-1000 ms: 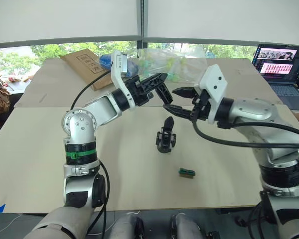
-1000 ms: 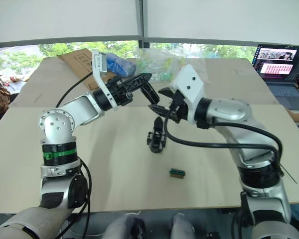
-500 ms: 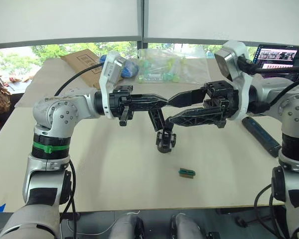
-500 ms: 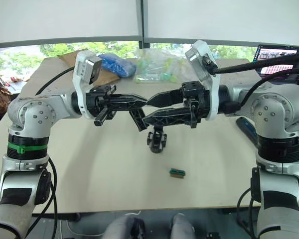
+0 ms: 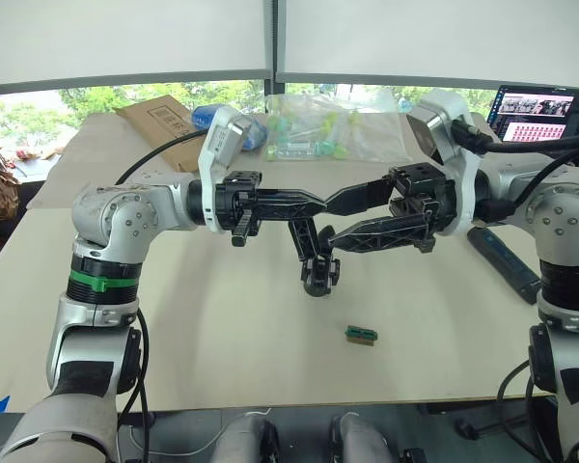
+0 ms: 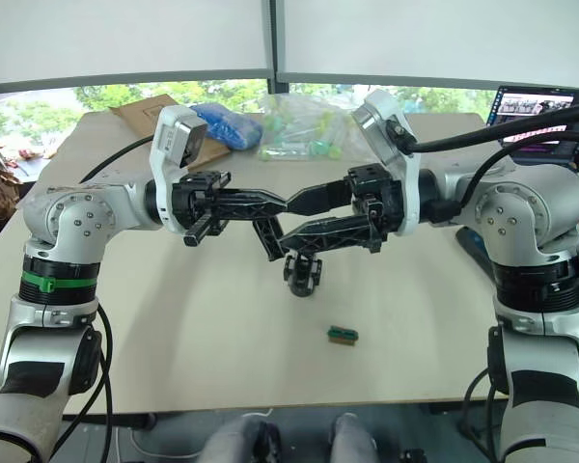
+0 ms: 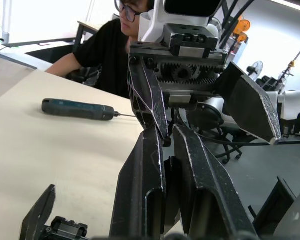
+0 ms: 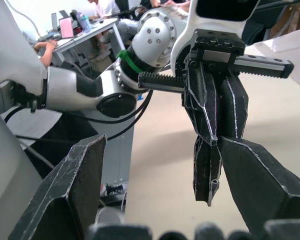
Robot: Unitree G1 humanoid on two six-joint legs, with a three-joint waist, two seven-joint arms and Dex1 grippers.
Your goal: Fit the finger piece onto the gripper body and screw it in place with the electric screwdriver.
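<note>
Finger piece (image 5: 300,231) pinched in your left gripper (image 5: 314,201) jaws, above gripper body (image 5: 317,275) on table (image 5: 232,338); right gripper (image 5: 340,214) jaws spread.

Gripper body (image 5: 317,273) left of electric screwdriver (image 5: 505,264)

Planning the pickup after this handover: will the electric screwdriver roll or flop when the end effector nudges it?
The electric screwdriver looks rigid, so it shouldn't flop. Its long round casing lies flat on the table, so a sideways nudge would probably roll it.
</note>
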